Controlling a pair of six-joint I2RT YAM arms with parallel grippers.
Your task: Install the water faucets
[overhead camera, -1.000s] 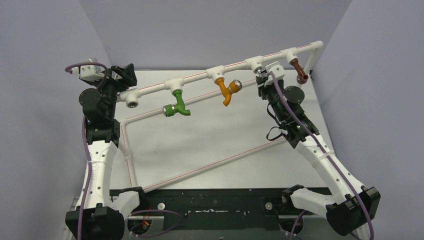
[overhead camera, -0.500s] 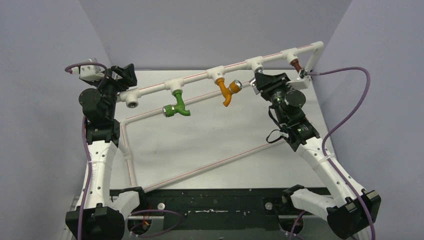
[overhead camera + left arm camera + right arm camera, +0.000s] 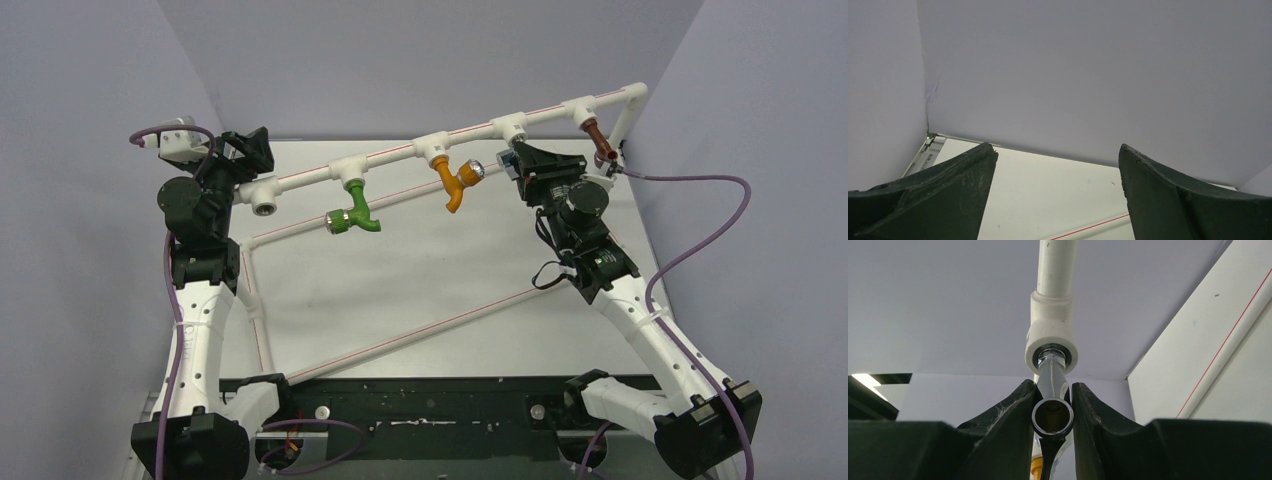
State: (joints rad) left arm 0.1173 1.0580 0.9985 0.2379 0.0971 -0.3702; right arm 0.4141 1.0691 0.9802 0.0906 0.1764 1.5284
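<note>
Firstly, chrome faucet (image 3: 1052, 390): stem sat in the white tee socket (image 3: 1050, 342), toward the far right corner of the worktop (image 3: 420, 280).
Right gripper (image 3: 1052, 412): pinched narrow on that faucet.
Left gripper (image 3: 1057, 150): spread wide, far left corner.
Other sockets: held green tap (image 3: 355, 212), orange tap (image 3: 455, 185), brown tap (image 3: 598, 140).

From where I stand this is a robotics lab test cell: plain lilac panels (image 3: 420, 60) box in a white table (image 3: 420, 290) from nine round to three o'clock, a mock pipe frame (image 3: 390, 155) spans twelve, the left arm (image 3: 198, 335) and right arm (image 3: 638, 308) bolted at six
</note>
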